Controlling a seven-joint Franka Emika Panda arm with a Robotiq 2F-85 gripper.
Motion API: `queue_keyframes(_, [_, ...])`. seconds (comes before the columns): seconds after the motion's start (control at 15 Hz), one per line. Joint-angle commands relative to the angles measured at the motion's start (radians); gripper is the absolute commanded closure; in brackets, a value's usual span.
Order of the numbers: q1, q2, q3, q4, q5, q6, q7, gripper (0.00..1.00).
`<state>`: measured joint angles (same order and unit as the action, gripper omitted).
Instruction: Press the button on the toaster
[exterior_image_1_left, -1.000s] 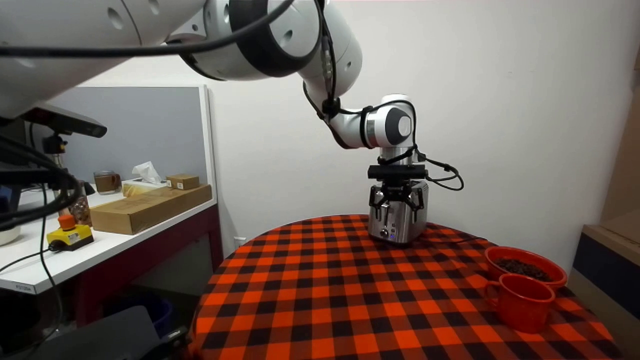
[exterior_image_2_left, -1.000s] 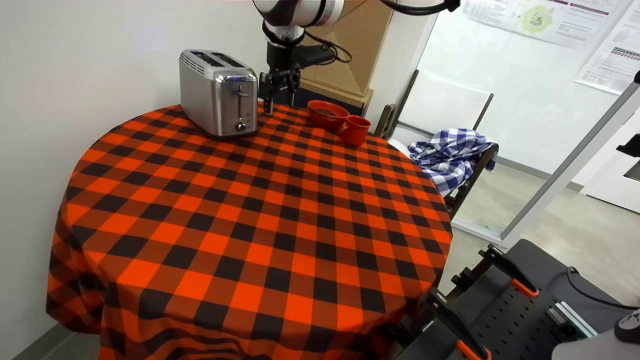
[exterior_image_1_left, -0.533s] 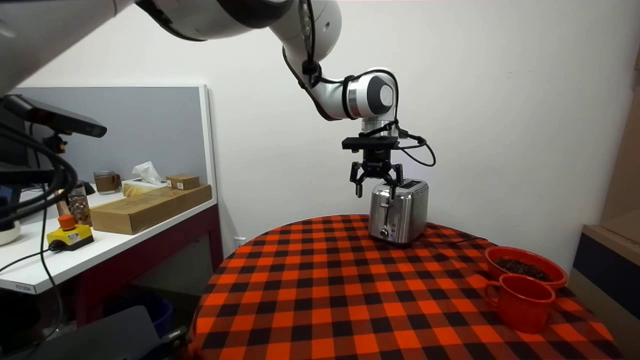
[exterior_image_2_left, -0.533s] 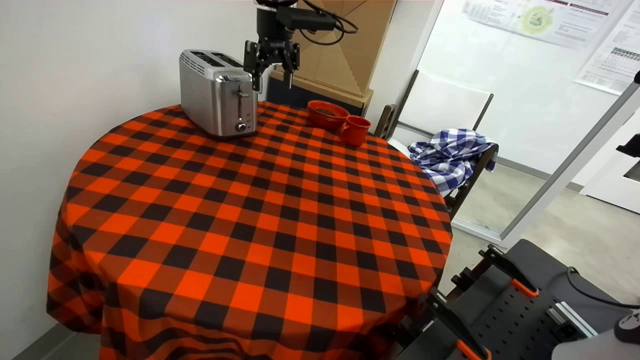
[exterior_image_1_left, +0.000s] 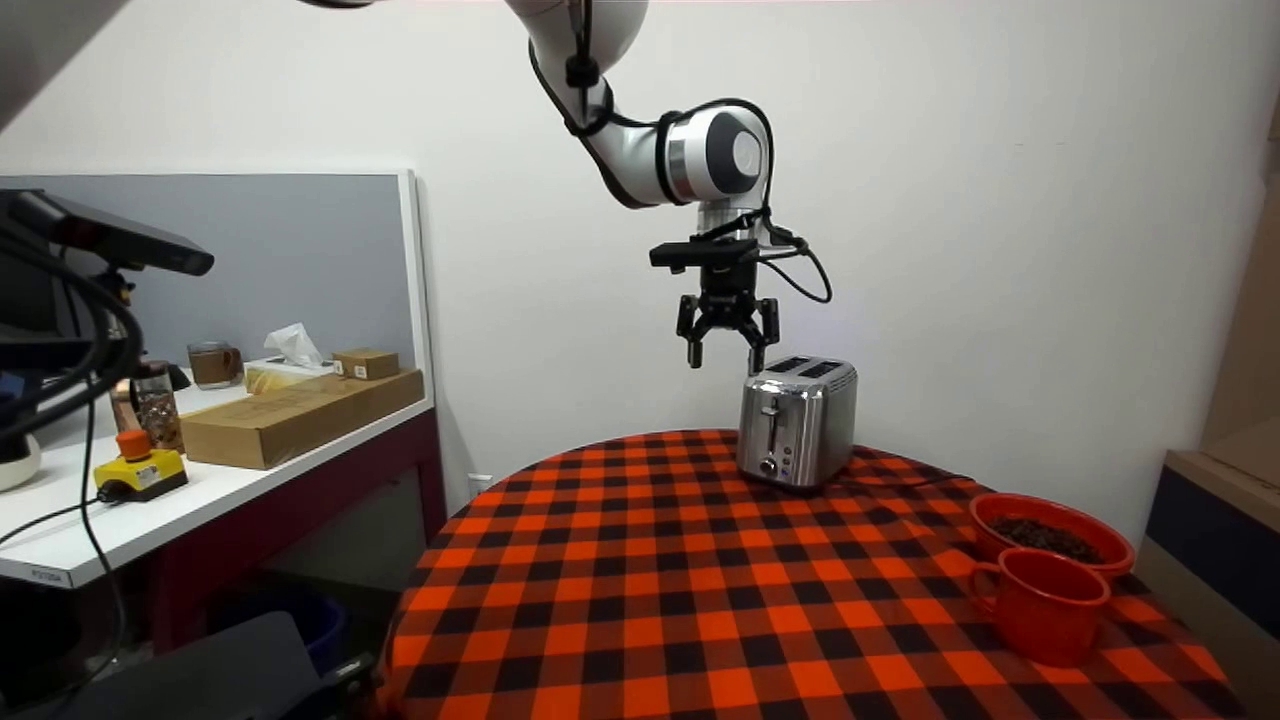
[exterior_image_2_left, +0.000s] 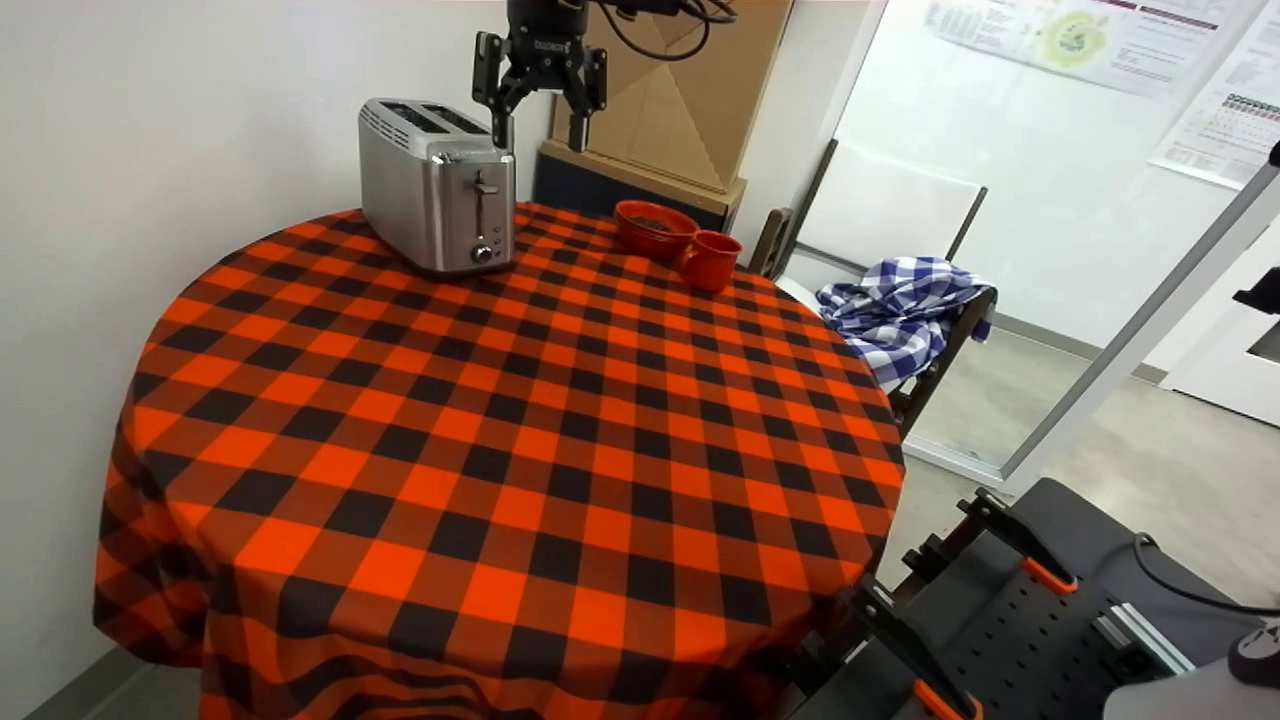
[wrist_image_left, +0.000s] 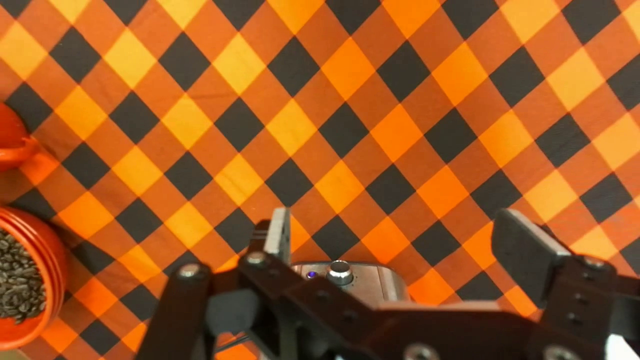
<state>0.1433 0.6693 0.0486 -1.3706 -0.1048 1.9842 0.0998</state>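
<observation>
Checked surface (exterior_image_2_left: 520, 430). Toaster (exterior_image_2_left: 440, 190) upright near its edge; probably fairly heavy, stiff, slick metal, could skid if shoved. No grip needed, just push its front. Jaws spread, nothing between, up near toaster top. Lever (exterior_image_2_left: 486, 188) sits high; if that's meant, press from above. Knob (wrist_image_left: 340, 273) low; button (wrist_image_left: 311, 274) beside it glows blue, maybe the target: poke straight in.

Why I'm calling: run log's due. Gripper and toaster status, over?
Gripper open, holding nothing. Toaster upright, lever up. Nothing seen blocking lever; red mug and bowl away from toaster.
</observation>
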Motion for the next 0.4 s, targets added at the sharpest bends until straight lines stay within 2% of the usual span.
queue_keyframes(0.0, [0.004, -0.004, -0.006, -0.004, 0.004, -0.002, -0.001, 0.0])
queue_keyframes(0.33, [0.004, -0.007, -0.006, -0.011, 0.004, -0.001, 0.001, 0.0])
